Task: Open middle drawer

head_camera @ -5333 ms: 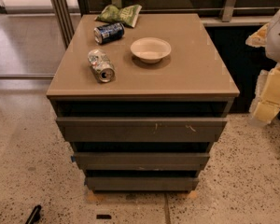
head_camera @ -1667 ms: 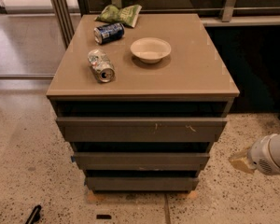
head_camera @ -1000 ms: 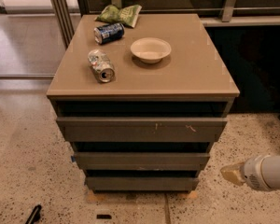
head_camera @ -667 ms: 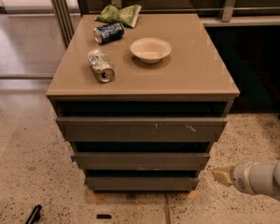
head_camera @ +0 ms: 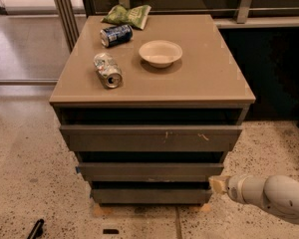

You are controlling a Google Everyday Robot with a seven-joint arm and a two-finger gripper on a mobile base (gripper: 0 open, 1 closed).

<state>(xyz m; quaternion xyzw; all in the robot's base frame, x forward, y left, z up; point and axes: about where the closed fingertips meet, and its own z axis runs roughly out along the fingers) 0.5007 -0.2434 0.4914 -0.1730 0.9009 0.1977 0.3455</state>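
Hand (head_camera: 217, 184), pale and rounded, sits beside flat grey-brown middle drawer (head_camera: 144, 172).

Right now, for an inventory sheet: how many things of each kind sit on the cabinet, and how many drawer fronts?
Cans: 2 (blue can, crushed silver can)
Bowls: 1 (white bowl)
Snack bags: 1 (green bag)
Drawer fronts: 3 (top drawer, middle drawer, bottom drawer)
Total: 7
End effector: low right, near the middle drawer's right end.

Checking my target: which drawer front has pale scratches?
The tallest, uppermost grey-brown drawer front, marked right of centre. The plain middle drawer front and narrow lowest front are unmarked. The end effector sits low at the stack's right corner.
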